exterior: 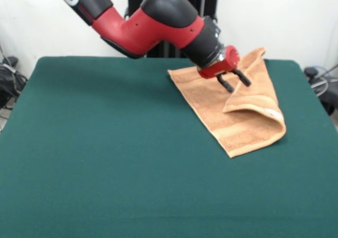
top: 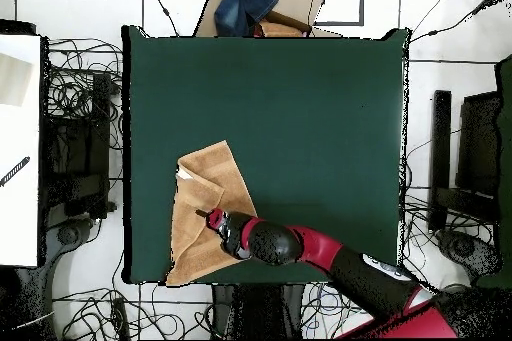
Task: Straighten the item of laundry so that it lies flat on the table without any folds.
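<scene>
The orange-tan towel (exterior: 240, 116) lies on the dark green table (exterior: 105, 158) at the far right in the front view. Its right side is folded over onto the middle, and a small white label (exterior: 273, 112) shows on the flap's edge. A band stripe runs near its close end. My gripper (exterior: 236, 82) hangs over the towel's far part, beside the flap's top, with its two black fingers (exterior: 226, 83) apart and nothing between them. In the overhead view the towel (top: 200, 242) lies near the table's (top: 300, 107) lower left corner, with the gripper (top: 210, 218) over it.
A cardboard box with a blue cloth (top: 255, 5) stands beyond the table's far edge in the overhead view. Cables and black equipment (top: 478, 157) lie around the table. A white surface (top: 20, 147) is off to the left.
</scene>
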`<state>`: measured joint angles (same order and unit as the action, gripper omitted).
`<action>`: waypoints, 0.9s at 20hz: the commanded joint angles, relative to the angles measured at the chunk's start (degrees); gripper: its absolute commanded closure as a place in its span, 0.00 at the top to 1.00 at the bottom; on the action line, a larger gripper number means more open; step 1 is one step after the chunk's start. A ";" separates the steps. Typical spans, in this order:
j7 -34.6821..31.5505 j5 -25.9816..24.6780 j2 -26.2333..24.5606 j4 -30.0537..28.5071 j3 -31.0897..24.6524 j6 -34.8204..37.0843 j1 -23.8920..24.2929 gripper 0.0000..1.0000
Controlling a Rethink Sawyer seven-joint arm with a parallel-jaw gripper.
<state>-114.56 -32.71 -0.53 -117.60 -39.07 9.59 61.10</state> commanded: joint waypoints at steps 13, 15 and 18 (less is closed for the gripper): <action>4.88 -5.17 -5.76 8.66 -1.36 1.78 -3.53 1.00; 5.12 -5.84 -5.78 9.61 -0.46 2.20 -3.97 1.00; 5.49 -7.79 -5.53 10.70 0.85 1.64 -4.34 1.00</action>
<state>-114.56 -35.59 -3.42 -116.53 -39.11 9.56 59.97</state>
